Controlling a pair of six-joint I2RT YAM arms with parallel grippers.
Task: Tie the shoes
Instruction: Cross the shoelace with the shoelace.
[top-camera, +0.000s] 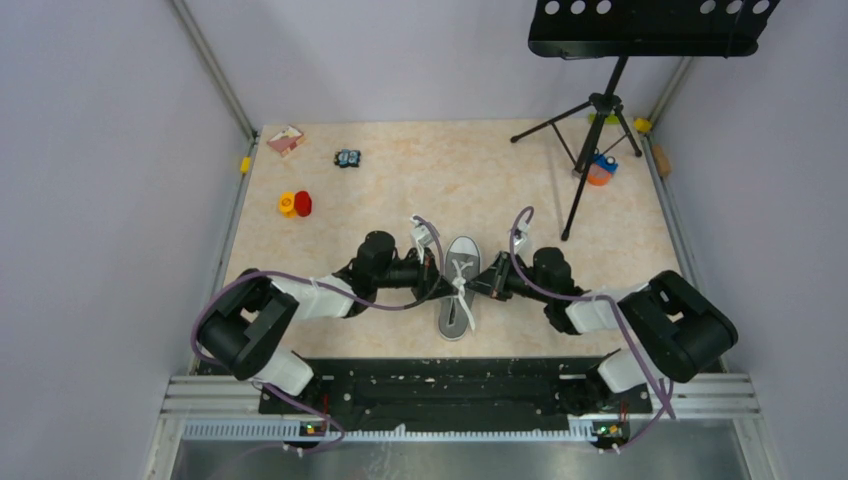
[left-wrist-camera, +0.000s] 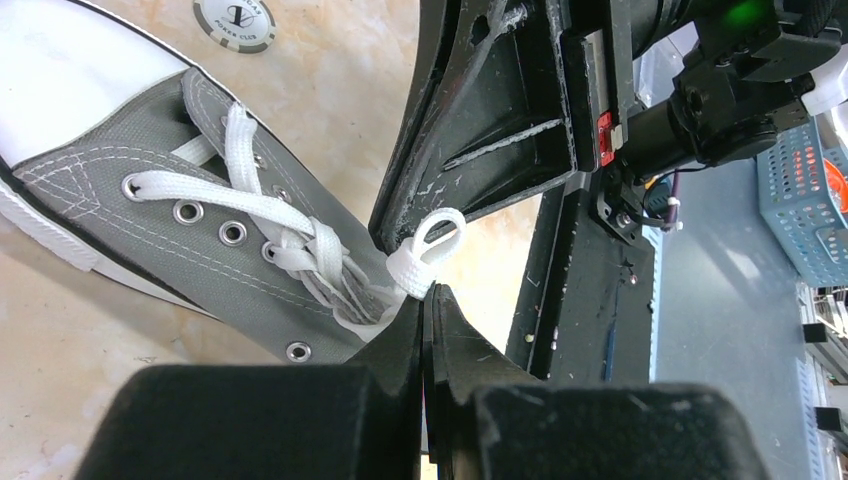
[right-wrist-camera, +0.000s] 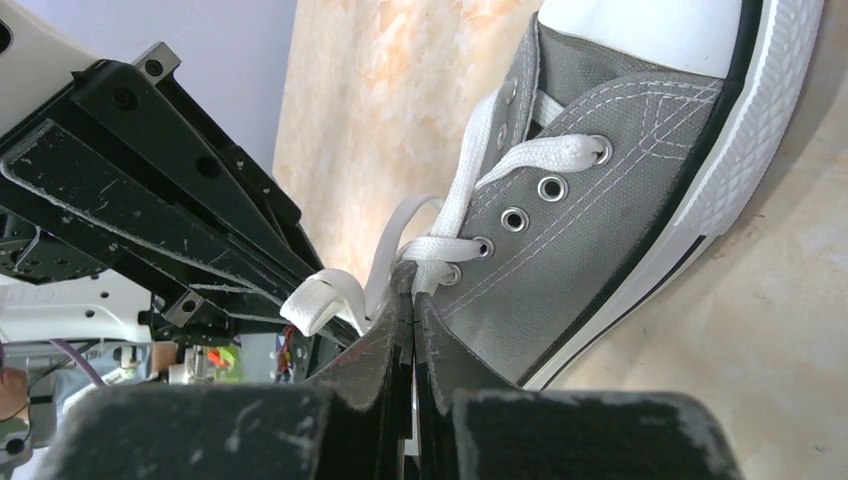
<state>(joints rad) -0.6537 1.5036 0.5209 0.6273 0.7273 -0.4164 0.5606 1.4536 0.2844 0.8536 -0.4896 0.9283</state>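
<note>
At the near edge of the table, both arms are being held low and turned inward toward each other. Between them, in the near middle of the table, the grey shoe is being kept flat on its sole, with its heel toward the arm bases and its white toe cap pointing away.

The left gripper is being held fully closed at the shoe's left side, over the lacing. The base of a small loop of the white laces is being pinched between its fingertips.

The right gripper is being held fully closed from the opposite side, its tips just beside the loop and the left gripper's tips. A lace strand is being led down to its fingertips, but whether it is being pinched there cannot be told.

A round token is being left on the table near the toe cap.

Farther back on the left, a red and yellow pair of small pieces, a small dark object and a pinkish box are being left well apart from the shoe. At the far right, a black tripod stand is being used to carry a perforated black tray, with an orange and blue object at its foot.
</note>
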